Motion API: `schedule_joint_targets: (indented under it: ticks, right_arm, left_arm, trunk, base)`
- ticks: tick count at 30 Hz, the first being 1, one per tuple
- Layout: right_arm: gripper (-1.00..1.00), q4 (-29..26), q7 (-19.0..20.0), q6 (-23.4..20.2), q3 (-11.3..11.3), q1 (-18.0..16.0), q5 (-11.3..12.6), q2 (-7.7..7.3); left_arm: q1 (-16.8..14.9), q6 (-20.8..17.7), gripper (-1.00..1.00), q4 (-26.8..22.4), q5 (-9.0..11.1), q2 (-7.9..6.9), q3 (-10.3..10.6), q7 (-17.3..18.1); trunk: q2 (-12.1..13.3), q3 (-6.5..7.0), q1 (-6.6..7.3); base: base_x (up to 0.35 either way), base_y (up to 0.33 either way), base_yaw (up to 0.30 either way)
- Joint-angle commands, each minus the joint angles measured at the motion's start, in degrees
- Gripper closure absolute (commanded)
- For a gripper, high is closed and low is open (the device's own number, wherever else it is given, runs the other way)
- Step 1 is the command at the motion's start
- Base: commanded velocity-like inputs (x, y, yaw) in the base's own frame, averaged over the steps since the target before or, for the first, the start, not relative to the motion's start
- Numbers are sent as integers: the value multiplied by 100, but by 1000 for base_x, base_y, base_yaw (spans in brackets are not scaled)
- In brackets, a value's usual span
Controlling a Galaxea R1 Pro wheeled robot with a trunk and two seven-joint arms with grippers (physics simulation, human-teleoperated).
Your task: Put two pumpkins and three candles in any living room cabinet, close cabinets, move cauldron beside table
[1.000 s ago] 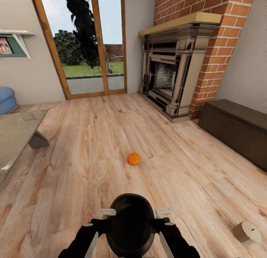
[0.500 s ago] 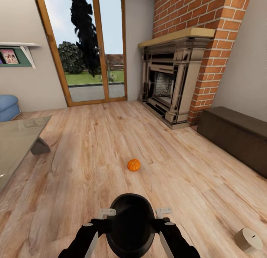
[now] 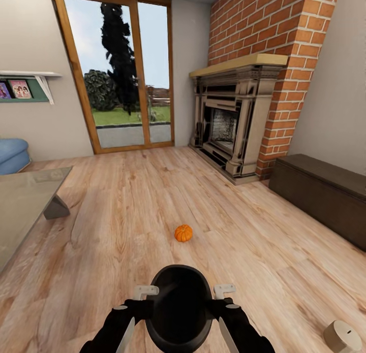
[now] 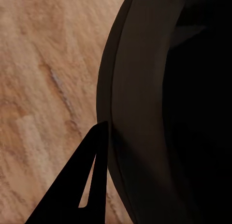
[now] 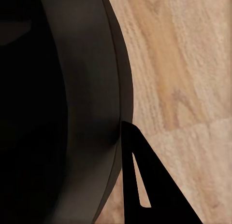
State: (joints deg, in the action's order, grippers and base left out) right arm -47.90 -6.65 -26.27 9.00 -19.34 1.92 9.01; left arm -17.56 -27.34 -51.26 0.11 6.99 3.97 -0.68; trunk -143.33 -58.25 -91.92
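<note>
I hold the black cauldron (image 3: 179,308) low in front of me, over the wooden floor. My left gripper (image 3: 136,299) and right gripper (image 3: 226,298) are each shut on its rim, on opposite sides. The left wrist view has the cauldron (image 4: 159,108) wall with a dark finger (image 4: 77,190) against its outside. The right wrist view gives the same, cauldron (image 5: 58,108) and finger (image 5: 145,185). One orange pumpkin (image 3: 183,233) lies on the floor ahead. A candle (image 3: 343,338) stands upright at the lower right. The dark cabinet (image 3: 325,193) stands shut along the right wall. The low table (image 3: 20,205) is at the left.
A brick fireplace (image 3: 239,119) stands ahead on the right, and a glass patio door (image 3: 122,78) at the back. A blue seat (image 3: 11,155) sits behind the table, under a wall shelf (image 3: 25,84). Open wooden floor lies between table and cabinet.
The whole picture has slid downward, so the camera has moved. The cauldron and both grippers keep the same place in the view, with the same hold.
</note>
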Motion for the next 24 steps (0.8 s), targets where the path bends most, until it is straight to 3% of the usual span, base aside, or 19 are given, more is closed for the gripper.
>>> schedule_joint_targets:
  ticks: [1,11,24]
  right_arm:
    - [100,-113,-29,-19,32,-5,106,-4]
    - [100,-114,-29,-19,32,-5,106,-5]
    - [100,-123,-29,-19,32,-4,106,3]
  left_arm:
    - [-2,-31,100,-7,60,-4,17,-11]
    - [4,-34,100,-108,63,-4,11,-11]
    - [5,-34,100,-113,62,-4,9,-11]
  trunk:
    - [-3,-5,2]
    - [-3,-5,2]
    - [-3,-5,2]
  base:
    - [0,0,0]
    - [-20,0,0]
    - [-200,0,0]
